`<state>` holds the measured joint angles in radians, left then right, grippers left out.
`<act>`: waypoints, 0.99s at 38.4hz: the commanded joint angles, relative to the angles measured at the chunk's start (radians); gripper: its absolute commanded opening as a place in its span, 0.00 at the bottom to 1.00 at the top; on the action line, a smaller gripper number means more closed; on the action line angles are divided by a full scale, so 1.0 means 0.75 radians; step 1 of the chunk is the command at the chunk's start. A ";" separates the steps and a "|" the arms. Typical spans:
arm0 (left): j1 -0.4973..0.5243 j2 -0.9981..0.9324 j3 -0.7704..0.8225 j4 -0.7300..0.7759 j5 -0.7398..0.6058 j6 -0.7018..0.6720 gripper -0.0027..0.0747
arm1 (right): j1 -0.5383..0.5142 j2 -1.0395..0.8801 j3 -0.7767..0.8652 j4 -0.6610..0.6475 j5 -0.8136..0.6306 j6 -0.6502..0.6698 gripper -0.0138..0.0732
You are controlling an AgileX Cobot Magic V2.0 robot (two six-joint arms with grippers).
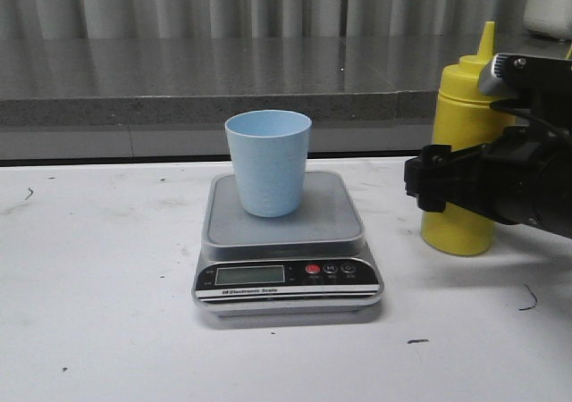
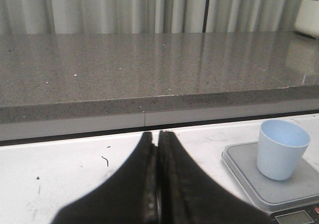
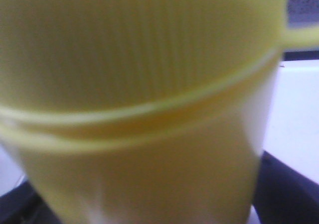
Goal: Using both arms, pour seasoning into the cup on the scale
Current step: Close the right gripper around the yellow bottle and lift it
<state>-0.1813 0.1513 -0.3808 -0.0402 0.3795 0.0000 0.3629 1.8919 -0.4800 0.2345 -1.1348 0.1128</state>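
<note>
The pale blue cup [image 1: 268, 163] stands upright on the platform of the silver-grey scale [image 1: 286, 272] at the table's middle. The yellow seasoning bottle [image 1: 461, 107] stands upright on the table to the right of the scale. My right gripper [image 1: 454, 183] is closed around its middle from the right. In the right wrist view the bottle [image 3: 144, 84] fills the picture, with a dark finger [image 3: 284, 189] pressed at each side. My left gripper [image 2: 158, 134] is shut and empty, high over the table left of the scale [image 2: 249, 176] and cup [image 2: 281, 149]. It is out of the front view.
A grey stone ledge [image 1: 179, 85] runs along the back of the white table [image 1: 89, 286], with pale curtains behind it. A white object [image 1: 550, 4] stands on the ledge at the far right.
</note>
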 commanded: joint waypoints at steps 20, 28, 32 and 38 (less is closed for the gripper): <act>0.005 0.013 -0.035 -0.014 -0.107 -0.020 0.01 | -0.003 -0.208 -0.069 -0.008 -0.145 -0.641 0.33; 0.005 0.013 -0.035 -0.014 -0.107 -0.020 0.01 | -0.003 -0.276 -0.295 -0.008 0.125 -1.162 0.33; 0.005 0.013 -0.035 -0.014 -0.107 -0.020 0.01 | -0.003 -0.276 -0.396 -0.009 0.204 -1.436 0.33; 0.005 0.013 -0.035 -0.014 -0.107 -0.020 0.01 | -0.003 -0.255 -0.509 -0.011 0.218 -1.830 0.33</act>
<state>-0.1813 0.1513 -0.3808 -0.0402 0.3795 0.0000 0.3629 1.7397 -0.7999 0.2430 -0.8562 -1.1203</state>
